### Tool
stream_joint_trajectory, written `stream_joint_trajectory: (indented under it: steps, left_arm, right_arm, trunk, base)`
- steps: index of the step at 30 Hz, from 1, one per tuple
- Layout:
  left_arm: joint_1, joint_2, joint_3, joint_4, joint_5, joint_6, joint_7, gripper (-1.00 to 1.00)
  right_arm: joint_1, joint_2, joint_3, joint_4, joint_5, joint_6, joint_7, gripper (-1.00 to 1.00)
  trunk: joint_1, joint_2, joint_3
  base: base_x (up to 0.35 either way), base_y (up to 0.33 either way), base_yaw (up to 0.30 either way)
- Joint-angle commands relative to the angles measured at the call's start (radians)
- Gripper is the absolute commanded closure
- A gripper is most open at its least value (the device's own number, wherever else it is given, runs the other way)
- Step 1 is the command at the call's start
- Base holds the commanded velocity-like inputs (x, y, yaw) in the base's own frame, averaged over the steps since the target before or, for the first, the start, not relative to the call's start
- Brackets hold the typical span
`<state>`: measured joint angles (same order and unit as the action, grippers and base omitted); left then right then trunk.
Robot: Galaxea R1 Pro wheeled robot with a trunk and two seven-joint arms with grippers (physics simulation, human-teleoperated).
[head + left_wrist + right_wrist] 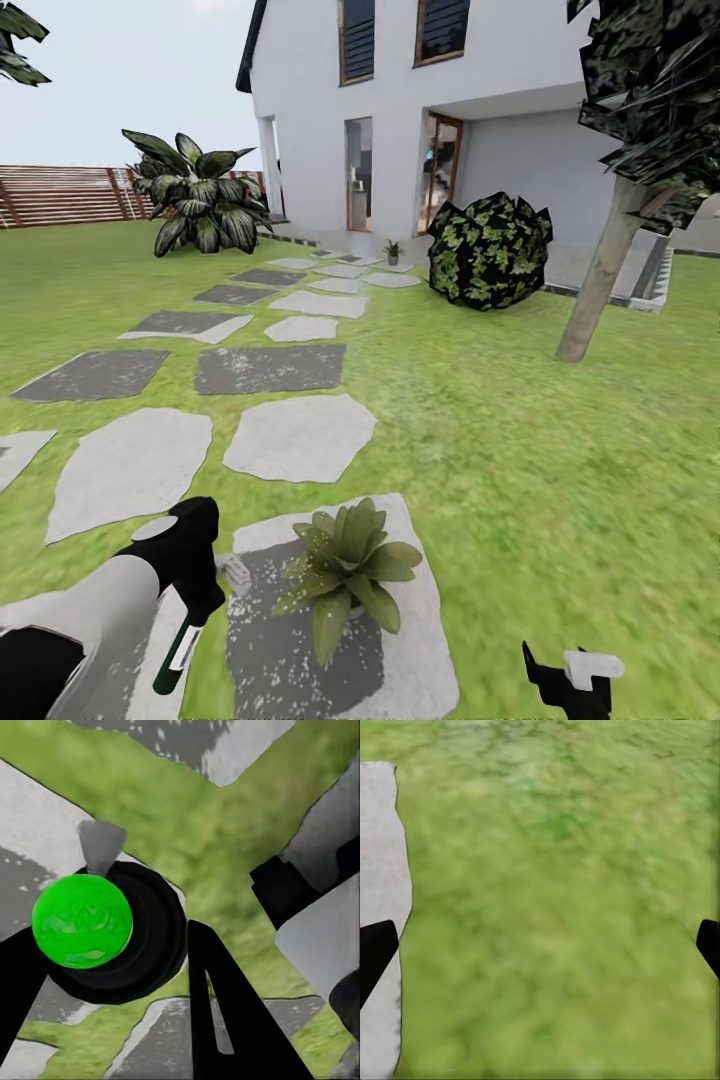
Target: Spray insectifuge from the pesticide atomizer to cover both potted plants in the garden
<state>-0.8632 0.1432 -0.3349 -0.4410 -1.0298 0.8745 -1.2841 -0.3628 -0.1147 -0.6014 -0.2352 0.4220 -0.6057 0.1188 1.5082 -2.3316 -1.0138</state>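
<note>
My left gripper is shut on the pesticide atomizer, whose slim dark green body hangs below the fingers. Its pale nozzle tip points toward a potted plant, a low rosette of broad green leaves on a grey stepping stone just to the right. Its left leaves look faintly speckled; I cannot tell if that is insectifuge. In the left wrist view the atomizer shows as a bright green round end in a black ring between my left gripper's dark fingers. My right gripper is open over grass.
Stepping stones lead across the lawn toward a white house. A round dark-leaved bush and a tree trunk stand on the right. A big leafy plant and a slatted fence are at the back left, and a small spiky plant is by the house.
</note>
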Motion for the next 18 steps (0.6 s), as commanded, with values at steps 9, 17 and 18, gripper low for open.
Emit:
stream_joint_trajectory:
  steps: [9, 17, 18]
  left_arm:
    - [-0.007, -0.013, -0.046, -0.051, -0.014, 0.010, -0.055, 1.00]
    - [-0.063, -0.024, -0.085, -0.064, -0.201, 0.017, -0.251, 1.00]
    - [-0.063, -0.026, -0.085, -0.065, -0.204, 0.018, -0.252, 1.00]
  right_arm:
    - [-0.001, 0.000, -0.009, 0.001, -0.003, -0.003, 0.010, -1.00]
    - [-0.001, 0.000, -0.009, 0.001, -0.002, -0.003, 0.010, -1.00]
    - [-0.001, 0.000, -0.009, 0.001, -0.003, -0.003, 0.010, -1.00]
  trunk:
    - [0.000, 0.000, -0.001]
    - [0.000, 0.000, -0.001]
    - [0.000, 0.000, -0.001]
  base:
    - [-0.005, -0.003, 0.028]
    - [0.000, 0.000, 0.264]
    - [0.000, 0.000, 0.276]
